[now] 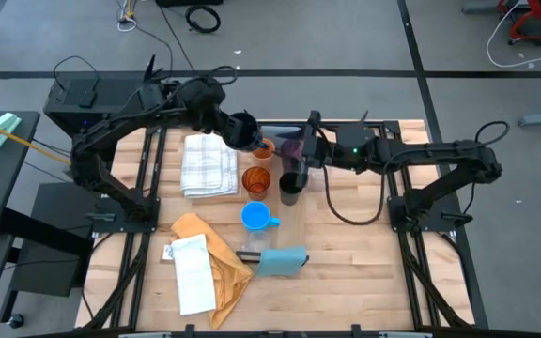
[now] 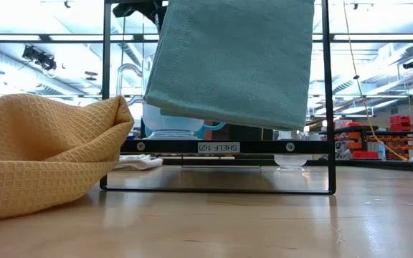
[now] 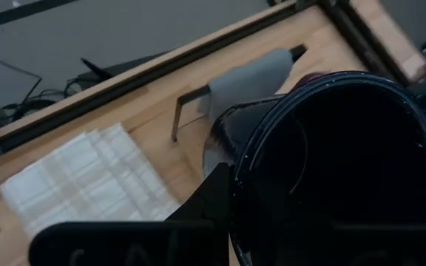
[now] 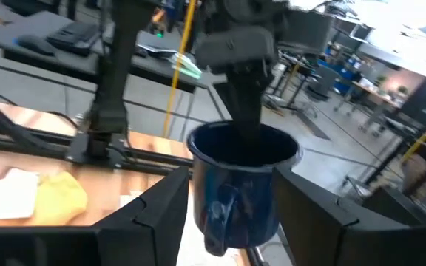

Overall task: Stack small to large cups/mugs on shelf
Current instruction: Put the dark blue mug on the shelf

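Above the worktop's (image 1: 364, 263) far middle, your left hand (image 1: 241, 130) is gripping the navy mug (image 4: 242, 185) by its rim. It is holding the mug upright, long axis vertical, with the handle pointing toward your right hand (image 1: 297, 161), which is waiting nearby with its fingers spread open. Below, one orange cup (image 1: 264, 147), one amber cup (image 1: 256, 179), one black cup (image 1: 290, 188) and one bright blue mug (image 1: 256, 217) are standing mouth-up by the shelf (image 2: 219, 147), while one checked towel (image 1: 209, 164) and one yellow cloth (image 1: 212, 253) are lying alongside.
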Motion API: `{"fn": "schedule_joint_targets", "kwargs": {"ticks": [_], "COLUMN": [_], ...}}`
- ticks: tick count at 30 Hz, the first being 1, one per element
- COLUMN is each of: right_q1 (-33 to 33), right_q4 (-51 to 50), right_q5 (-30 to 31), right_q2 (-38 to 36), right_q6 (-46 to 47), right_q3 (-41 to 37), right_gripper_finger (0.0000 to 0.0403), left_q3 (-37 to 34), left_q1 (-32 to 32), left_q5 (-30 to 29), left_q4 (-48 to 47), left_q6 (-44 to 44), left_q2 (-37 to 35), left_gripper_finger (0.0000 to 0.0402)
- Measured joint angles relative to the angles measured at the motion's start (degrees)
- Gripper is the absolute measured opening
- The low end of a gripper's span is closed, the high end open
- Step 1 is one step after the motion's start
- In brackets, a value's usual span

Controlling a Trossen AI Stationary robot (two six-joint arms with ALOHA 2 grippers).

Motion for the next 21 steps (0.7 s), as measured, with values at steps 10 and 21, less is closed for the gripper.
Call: {"fn": "schedule_joint_targets", "kwargs": {"ticks": [10,21], "right_q1": [-3.21,-6.23], "right_q4": [0.08,1.92], "right_q5": [1.68,2.03], "right_q2": [0.19,-0.04], "right_q6": [-0.17,-0.19], "right_q3": [0.00,0.00], "right_gripper_finger": [0.0197,0.0195], "left_q3": [9.99,11.77], "left_q1": [2.18,2.45], "left_q5": [-0.43,-0.18], "left_q4": [3.35,3.90], "left_q6": [1.73,3.80], "left_q2": [-0.15,0.28], "left_gripper_finger": [0.0025,0.0025]}}
